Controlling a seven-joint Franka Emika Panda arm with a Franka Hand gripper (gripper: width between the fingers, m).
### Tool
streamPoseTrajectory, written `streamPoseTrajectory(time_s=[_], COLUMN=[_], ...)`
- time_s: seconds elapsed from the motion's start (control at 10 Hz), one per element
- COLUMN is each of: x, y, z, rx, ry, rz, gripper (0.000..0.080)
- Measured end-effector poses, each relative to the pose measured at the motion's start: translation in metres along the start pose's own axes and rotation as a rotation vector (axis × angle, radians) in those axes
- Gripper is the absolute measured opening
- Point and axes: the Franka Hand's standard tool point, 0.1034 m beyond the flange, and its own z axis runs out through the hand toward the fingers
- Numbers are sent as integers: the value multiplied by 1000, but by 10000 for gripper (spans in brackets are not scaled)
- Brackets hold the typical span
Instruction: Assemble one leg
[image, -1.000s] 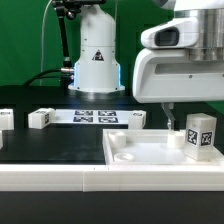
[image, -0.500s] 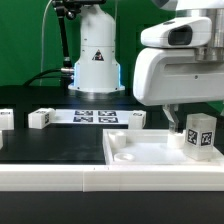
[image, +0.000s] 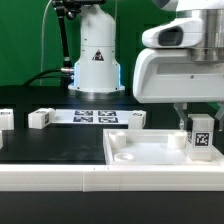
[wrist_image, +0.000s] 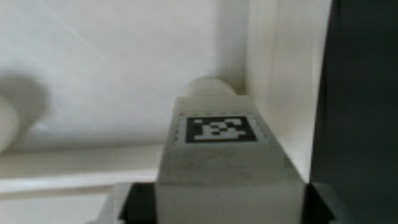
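Note:
My gripper (image: 197, 120) is shut on a leg (image: 201, 135), a small white block with a black-and-white tag. It holds the leg upright at the corner of the white tabletop (image: 150, 152) on the exterior view's right, its lower end at the tabletop's surface. In the wrist view the leg (wrist_image: 221, 150) runs out from between my dark fingers (wrist_image: 139, 206) over the tabletop (wrist_image: 89, 60), near its edge. Whether the leg's end sits in a corner socket is hidden.
Three more white legs lie on the black table: one (image: 40, 117) on the exterior view's left, one (image: 4, 119) at the left edge, one (image: 133, 119) behind the tabletop. The marker board (image: 95, 116) lies in front of the robot base (image: 96, 60).
My gripper has closed on the leg. The leg still stands at the tabletop's corner.

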Motion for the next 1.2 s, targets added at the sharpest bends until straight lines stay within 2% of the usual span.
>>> streamPoseTrajectory(time_s=[0.2,0.5,0.7,1.0,1.1,1.2], x=[0,-3,-4,-2,-2,-2], y=[0,-2,-2,0,0,0], z=[0,0,0,1,1,1], rx=[-1,-24,-30,-9,-9,-9], ry=[16,17,23,21,21,21], rz=[273,686,969,1020,996,946], gripper=[291,291,291,292,450,450])
